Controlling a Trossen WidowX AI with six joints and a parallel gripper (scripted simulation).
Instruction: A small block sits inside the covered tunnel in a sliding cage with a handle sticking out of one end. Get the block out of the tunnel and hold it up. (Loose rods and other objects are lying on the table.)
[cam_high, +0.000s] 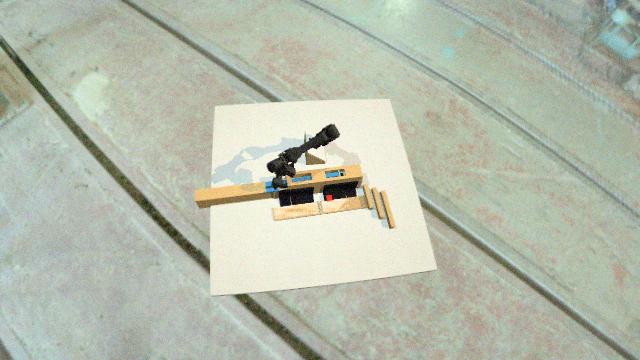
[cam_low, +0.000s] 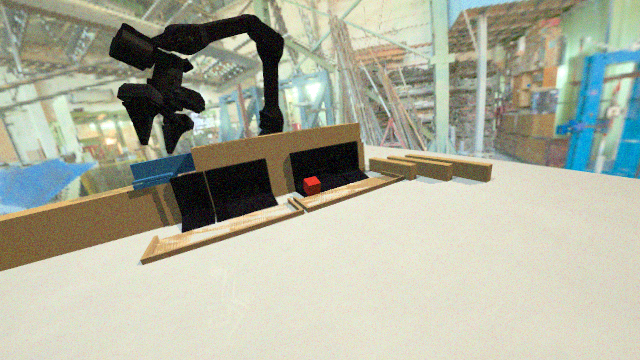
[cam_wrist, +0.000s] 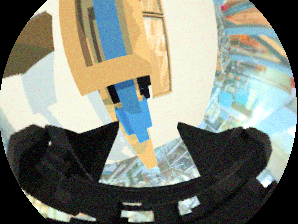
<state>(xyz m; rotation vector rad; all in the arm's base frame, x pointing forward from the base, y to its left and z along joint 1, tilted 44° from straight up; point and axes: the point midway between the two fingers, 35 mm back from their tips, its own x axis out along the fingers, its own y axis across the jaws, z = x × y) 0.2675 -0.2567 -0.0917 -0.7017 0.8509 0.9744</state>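
Red block (cam_high: 329, 198) (cam_low: 312, 185): lying at black side opening (cam_high: 344, 190) (cam_low: 327, 165) of wooden tunnel (cam_high: 319, 176) (cam_low: 277, 142) (cam_wrist: 117, 69). End effector (cam_high: 278, 182) (cam_low: 158, 148) (cam_wrist: 149, 124): hanging with fingers spread above blue piece (cam_high: 270, 187) (cam_low: 162, 172) (cam_wrist: 135, 117) protruding from tunnel end.

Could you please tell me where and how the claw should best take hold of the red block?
I would grip the red block by two opposite upright sides, with the claw coming down from above: it looks like a small cube, its top is uncovered, and it sits outside the tunnel's tall wall.
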